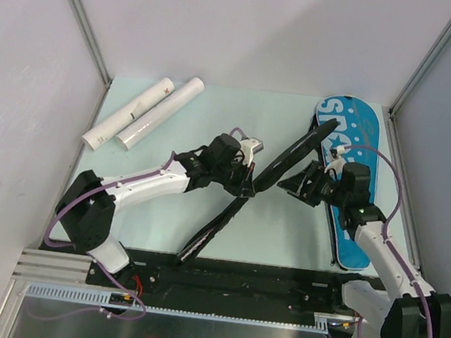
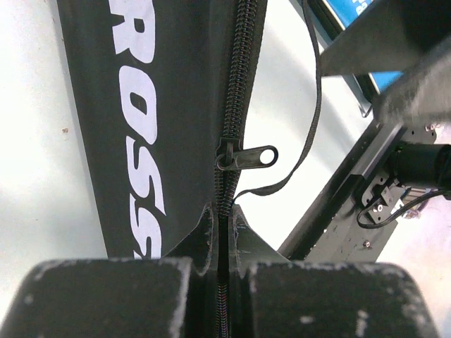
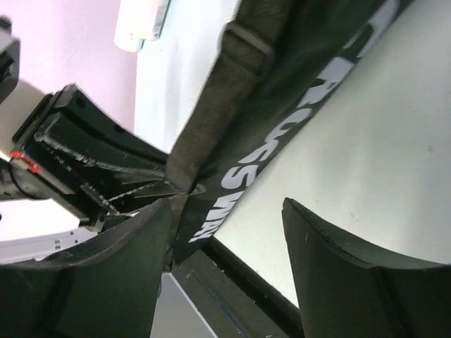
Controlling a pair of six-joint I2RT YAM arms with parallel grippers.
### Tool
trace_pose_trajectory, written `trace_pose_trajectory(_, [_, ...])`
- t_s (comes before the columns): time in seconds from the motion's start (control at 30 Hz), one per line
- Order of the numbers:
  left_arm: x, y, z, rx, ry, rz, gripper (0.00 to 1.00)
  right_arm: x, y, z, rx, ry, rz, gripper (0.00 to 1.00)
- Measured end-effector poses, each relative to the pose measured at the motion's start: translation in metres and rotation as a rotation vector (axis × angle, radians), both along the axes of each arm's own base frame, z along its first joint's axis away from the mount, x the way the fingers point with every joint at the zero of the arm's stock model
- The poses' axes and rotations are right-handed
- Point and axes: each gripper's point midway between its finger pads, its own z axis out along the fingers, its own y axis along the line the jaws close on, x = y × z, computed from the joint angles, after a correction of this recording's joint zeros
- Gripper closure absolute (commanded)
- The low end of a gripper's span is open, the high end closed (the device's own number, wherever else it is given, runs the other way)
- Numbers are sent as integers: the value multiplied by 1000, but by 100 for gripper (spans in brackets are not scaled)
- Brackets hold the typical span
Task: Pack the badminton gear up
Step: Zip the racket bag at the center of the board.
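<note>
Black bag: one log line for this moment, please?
left gripper shut on black bag zipper seam | right gripper open at its edge | white tubes unpacked

top: high, looks down on table (image 1: 283,233) | wrist cams: close, both share black bag (image 2: 190,105)

black bag (image 2: 176,84): matt cloth | zip (image 2: 236,70): glossy black | fingers (image 2: 106,296): scuffed matt plastic | tubes (image 1: 146,111): smooth

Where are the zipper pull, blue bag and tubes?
Zipper pull (image 2: 246,157): left wrist view, on its flat tab.
Blue bag (image 1: 372,137): top view, on its lettered upper end.
Tubes (image 1: 161,113): top view, midway along the right tube.
</note>
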Motion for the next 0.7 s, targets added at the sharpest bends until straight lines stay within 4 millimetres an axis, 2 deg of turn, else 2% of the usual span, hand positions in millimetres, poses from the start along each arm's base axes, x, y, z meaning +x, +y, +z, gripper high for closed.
trace_pose_trajectory(0.2, [0,-1,0,-5,10,8,100,-13,33,7,30,-16,96,28])
trace_pose_trajectory(0.3, [0,-1,1,-6,10,9,97,-3,36,4,39,12,47,28])
trace_pose_trajectory(0.37, [0,-1,1,-6,10,9,93,7,33,-1,43,41,-8,32])
trace_pose_trajectory(0.43, [0,-1,1,-6,10,9,88,16,31,-6,54,65,-45,42])
trace_pose_trajectory(0.47, [0,-1,1,-6,9,10,85,23,30,-9,67,82,-65,45])
trace_pose_trajectory(0.5, [0,-1,0,-6,10,10,77,27,30,-12,71,93,-74,48])
trace_pose_trajectory(0.57, [0,-1,1,-7,8,12,68,33,30,-20,81,126,-92,59])
trace_pose_trajectory(0.6, [0,-1,2,-9,5,12,58,34,31,-23,81,136,-93,65])
trace_pose_trajectory(0.63, [1,-1,3,-13,4,15,52,35,31,-25,82,141,-95,72])
trace_pose_trajectory(0.7, [0,-1,8,-25,-5,17,39,36,31,-25,81,136,-94,77])
